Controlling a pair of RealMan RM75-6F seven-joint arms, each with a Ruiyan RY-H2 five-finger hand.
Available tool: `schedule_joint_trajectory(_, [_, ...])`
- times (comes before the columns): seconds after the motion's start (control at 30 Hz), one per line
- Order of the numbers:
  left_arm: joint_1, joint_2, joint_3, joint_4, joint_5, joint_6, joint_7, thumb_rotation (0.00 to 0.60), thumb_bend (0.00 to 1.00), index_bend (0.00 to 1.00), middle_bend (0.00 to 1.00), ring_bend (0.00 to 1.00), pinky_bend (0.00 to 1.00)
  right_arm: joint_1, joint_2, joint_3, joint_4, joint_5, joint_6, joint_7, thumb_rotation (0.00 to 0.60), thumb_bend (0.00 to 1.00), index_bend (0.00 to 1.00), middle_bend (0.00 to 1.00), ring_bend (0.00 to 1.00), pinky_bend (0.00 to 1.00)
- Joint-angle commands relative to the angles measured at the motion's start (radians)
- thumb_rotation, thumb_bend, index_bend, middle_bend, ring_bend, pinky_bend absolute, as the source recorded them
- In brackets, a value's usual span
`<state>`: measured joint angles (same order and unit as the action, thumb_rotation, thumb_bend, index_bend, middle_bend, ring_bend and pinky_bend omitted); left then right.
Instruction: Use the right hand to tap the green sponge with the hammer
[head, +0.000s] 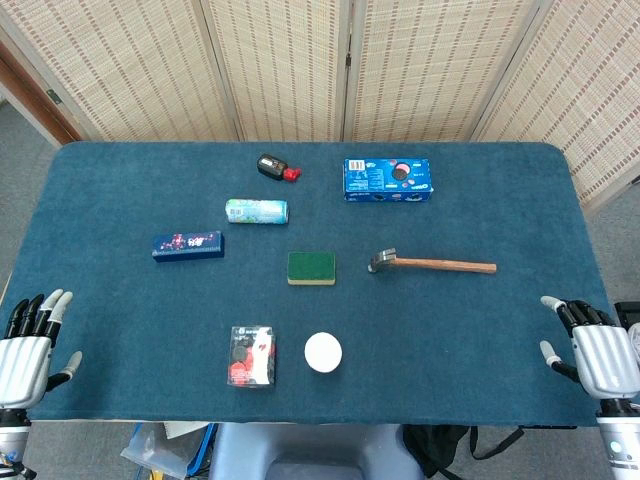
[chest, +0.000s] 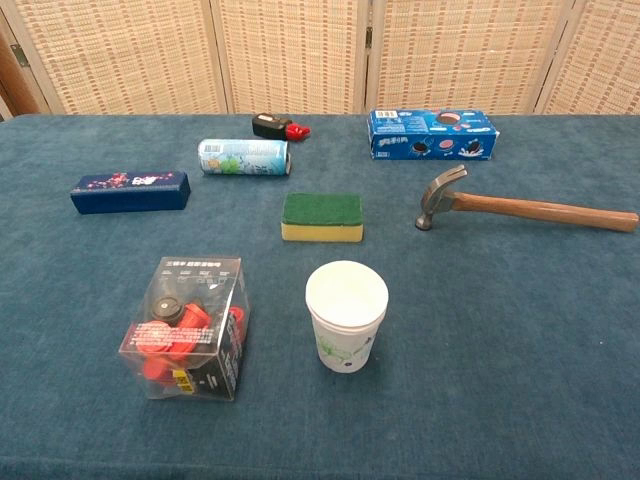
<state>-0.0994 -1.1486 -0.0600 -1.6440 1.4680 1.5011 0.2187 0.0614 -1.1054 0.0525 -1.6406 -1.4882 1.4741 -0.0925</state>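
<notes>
A green sponge with a yellow underside lies flat in the middle of the blue table. To its right lies the hammer, steel head toward the sponge, wooden handle pointing right. My right hand hovers at the table's near right corner, fingers apart and holding nothing, well short of the hammer. At the near left corner my left hand is also open and empty. Neither hand shows in the chest view.
A white paper cup and a clear box of red parts stand in front of the sponge. Behind it lie a green can, a dark blue box, a blue cookie box and a small black-and-red item.
</notes>
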Motion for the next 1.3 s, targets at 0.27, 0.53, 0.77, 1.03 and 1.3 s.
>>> schedule_joint_trajectory(0.27, [0.004, 0.000, 0.003, -0.001, 0.006, 0.008, -0.005, 0.600, 0.28, 0.00, 0.00, 0.01, 0.00, -0.009, 0.008, 0.001, -0.008, -0.004, 0.017, -0.001, 0.600, 0.30, 0.21, 0.29, 0.22, 0.31])
schedule_joint_trajectory(0.53, [0.000, -0.004, 0.003, 0.005, -0.004, -0.008, -0.007, 0.600, 0.28, 0.00, 0.00, 0.01, 0.00, 0.018, 0.011, 0.019, -0.021, -0.007, -0.004, -0.014, 0.600, 0.30, 0.21, 0.29, 0.22, 0.31])
schedule_joint_trajectory(0.77, [0.004, -0.006, 0.003, 0.008, -0.006, -0.003, -0.012, 0.600, 0.28, 0.00, 0.00, 0.01, 0.00, 0.085, 0.029, 0.047, -0.056, 0.016, -0.093, -0.047, 0.600, 0.30, 0.21, 0.29, 0.22, 0.31])
schedule_joint_trajectory(1.03, [0.006, -0.004, 0.006, 0.007, 0.001, 0.000, -0.020, 0.600, 0.28, 0.00, 0.00, 0.01, 0.00, 0.205, 0.036, 0.094, -0.096, 0.066, -0.247, -0.081, 0.600, 0.30, 0.21, 0.34, 0.22, 0.31])
schedule_joint_trajectory(1.3, [0.014, -0.001, 0.012, 0.004, 0.009, 0.012, -0.023, 0.600, 0.28, 0.00, 0.00, 0.01, 0.00, 0.348, -0.021, 0.143, -0.040, 0.145, -0.412, -0.116, 0.600, 0.30, 0.21, 0.35, 0.22, 0.31])
